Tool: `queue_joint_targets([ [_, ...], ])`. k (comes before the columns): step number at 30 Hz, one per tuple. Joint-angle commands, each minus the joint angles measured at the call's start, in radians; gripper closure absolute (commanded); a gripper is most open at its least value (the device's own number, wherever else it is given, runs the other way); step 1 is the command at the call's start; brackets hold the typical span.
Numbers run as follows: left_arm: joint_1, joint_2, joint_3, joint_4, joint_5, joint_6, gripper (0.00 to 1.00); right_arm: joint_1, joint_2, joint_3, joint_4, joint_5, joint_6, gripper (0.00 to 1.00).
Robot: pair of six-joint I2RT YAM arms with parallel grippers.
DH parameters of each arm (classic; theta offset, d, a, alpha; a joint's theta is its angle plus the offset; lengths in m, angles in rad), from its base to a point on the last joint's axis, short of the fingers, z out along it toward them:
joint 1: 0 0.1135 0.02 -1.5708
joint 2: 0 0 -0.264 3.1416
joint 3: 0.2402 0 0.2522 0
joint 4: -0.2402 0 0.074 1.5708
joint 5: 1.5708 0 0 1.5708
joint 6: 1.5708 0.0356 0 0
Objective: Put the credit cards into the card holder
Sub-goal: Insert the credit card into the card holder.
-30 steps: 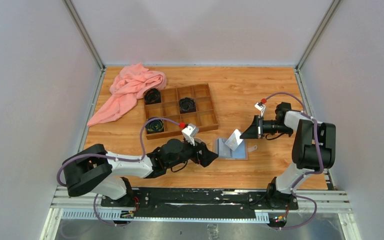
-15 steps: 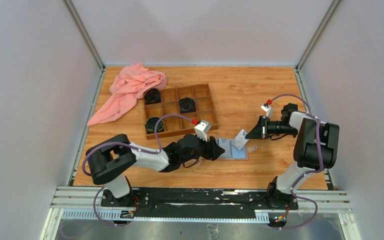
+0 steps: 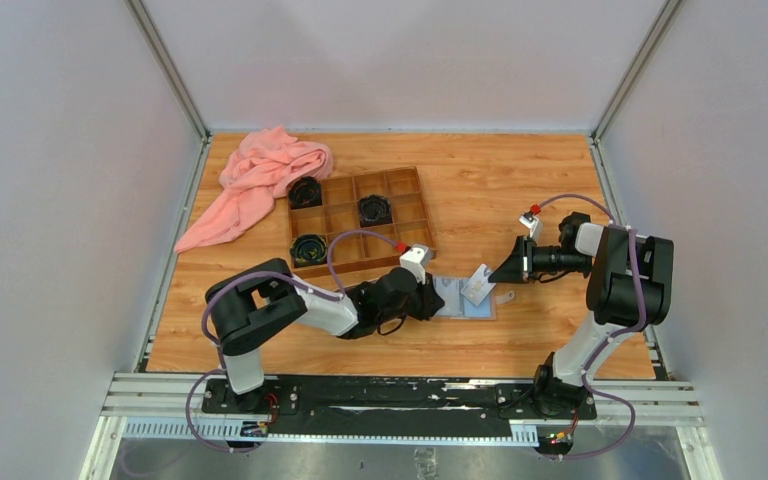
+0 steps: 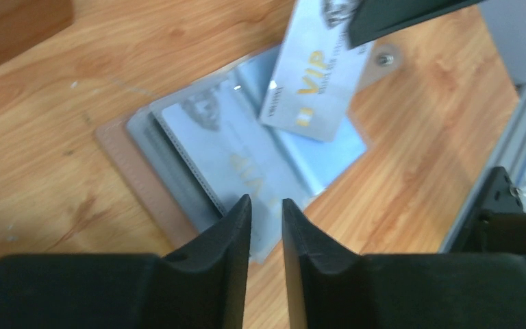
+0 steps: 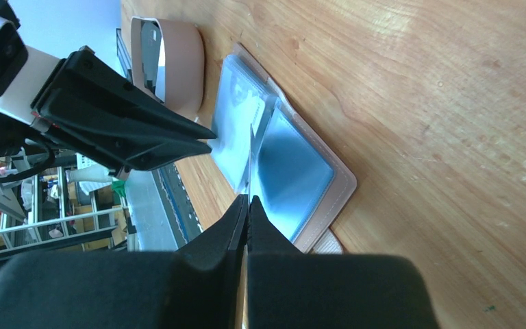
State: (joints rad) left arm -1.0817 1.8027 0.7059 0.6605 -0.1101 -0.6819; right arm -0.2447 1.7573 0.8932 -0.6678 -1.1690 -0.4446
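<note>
Tan leather-look card holder lies open; R tool pinches silver card over it; L tool near-shut at its sleeve edge, grip unclear.

Robot lab (white-walled enclosure)

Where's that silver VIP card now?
Top view: the VIP card hangs tilted in the right tool over the open card holder, near the table's front middle.

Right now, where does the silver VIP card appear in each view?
Top external: silver VIP card right of centre, tilted over the card holder.
Left wrist: card at top, right of centre.
Right wrist: only a thin edge beyond the right gripper.
Shared landmark: the open card holder below it.
</note>
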Motion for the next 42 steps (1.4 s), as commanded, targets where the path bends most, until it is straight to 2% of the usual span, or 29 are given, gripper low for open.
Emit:
queue_joint_targets([
  [1,0.017,0.008,0.001,-0.103,-0.098,-0.068,0.83,-0.008,0.002,0.018,-0.044,-0.039,-0.031,1.00],
  [7,0.030,0.015,-0.008,-0.107,-0.088,-0.094,0.86,-0.004,-0.005,0.017,-0.052,-0.046,-0.038,1.00],
  [31,0.034,0.027,0.021,-0.106,-0.021,-0.079,0.84,0.072,0.090,0.041,-0.004,0.007,0.060,1.00],
  [42,0.034,0.035,0.031,-0.105,-0.004,-0.074,0.82,0.126,0.190,0.073,-0.051,-0.023,0.030,1.00],
])
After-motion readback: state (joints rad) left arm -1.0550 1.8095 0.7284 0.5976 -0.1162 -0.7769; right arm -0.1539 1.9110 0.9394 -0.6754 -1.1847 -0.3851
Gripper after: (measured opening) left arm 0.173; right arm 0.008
